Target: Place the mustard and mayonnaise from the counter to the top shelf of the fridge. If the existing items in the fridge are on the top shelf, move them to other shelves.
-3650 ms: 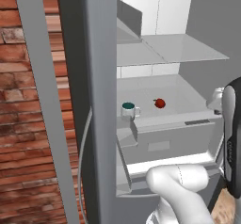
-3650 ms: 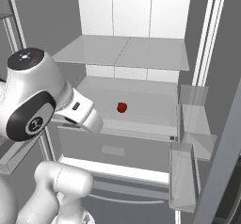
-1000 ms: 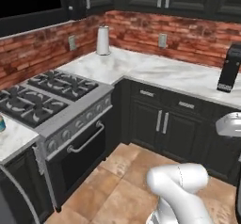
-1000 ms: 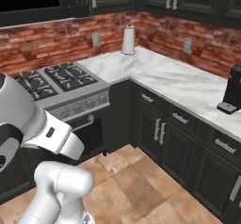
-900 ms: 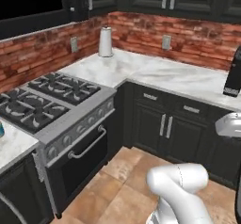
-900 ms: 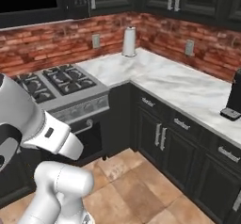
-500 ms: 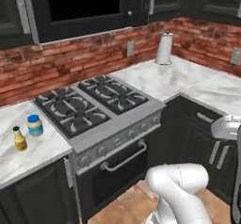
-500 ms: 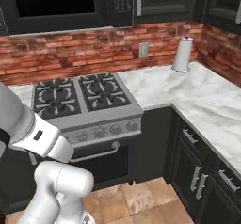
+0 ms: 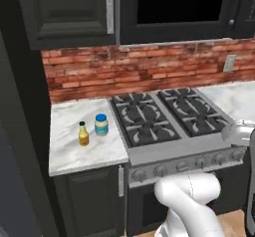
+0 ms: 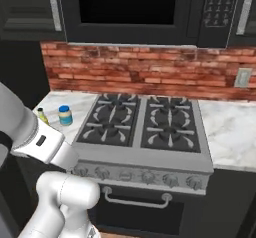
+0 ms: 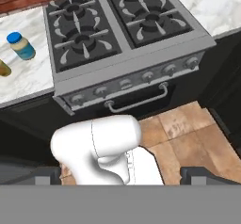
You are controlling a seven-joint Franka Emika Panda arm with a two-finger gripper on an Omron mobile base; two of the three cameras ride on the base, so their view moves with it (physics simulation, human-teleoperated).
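Counter [image 9: 69, 146] bare around mustard [image 9: 83, 134], mayonnaise [image 9: 101, 125]; stove [image 9: 164, 116] beside.

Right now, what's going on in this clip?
Nothing is being handled yet. The robot faces the stove, and the mustard and mayonnaise stand side by side on the counter to the stove's left, untouched. The end effector is open and empty, looking down over the stove front and the floor, well short of both items.
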